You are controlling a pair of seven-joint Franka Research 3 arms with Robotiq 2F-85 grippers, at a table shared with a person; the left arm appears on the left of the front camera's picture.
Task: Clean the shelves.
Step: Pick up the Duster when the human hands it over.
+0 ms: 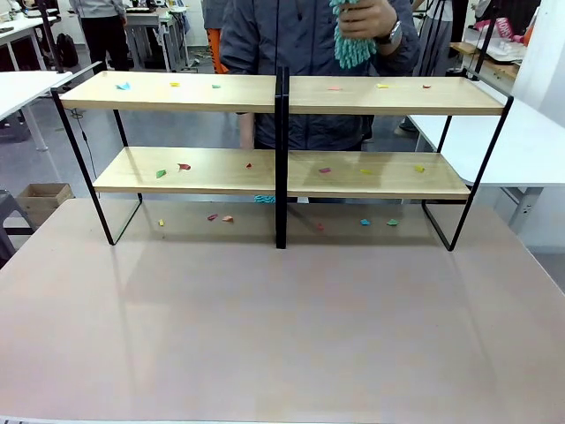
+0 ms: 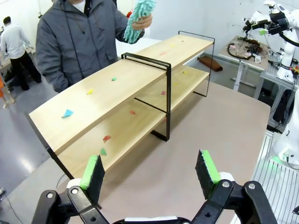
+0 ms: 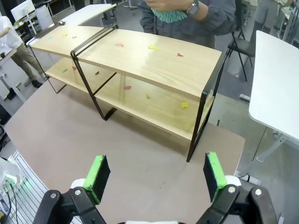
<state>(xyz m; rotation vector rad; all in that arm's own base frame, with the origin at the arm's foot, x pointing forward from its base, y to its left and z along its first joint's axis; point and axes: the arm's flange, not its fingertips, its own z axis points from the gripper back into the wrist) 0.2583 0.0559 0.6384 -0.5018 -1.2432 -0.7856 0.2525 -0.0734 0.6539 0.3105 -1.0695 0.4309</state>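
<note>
The shelves are two joined black-framed racks with light-wood boards, standing at the far side of the brown tabletop. Small coloured scraps lie scattered on both tiers and on the table beneath. Behind the shelves a person in a grey jacket holds a teal fluffy duster in a raised hand. My left gripper hovers open above the tabletop, off one end of the shelves. My right gripper is open too, above the table near the other end of the shelves. Neither holds anything.
White tables stand to the left and right of the shelves. A cardboard box sits on the floor at left. A dark object lies beyond the far end of the shelves in the left wrist view.
</note>
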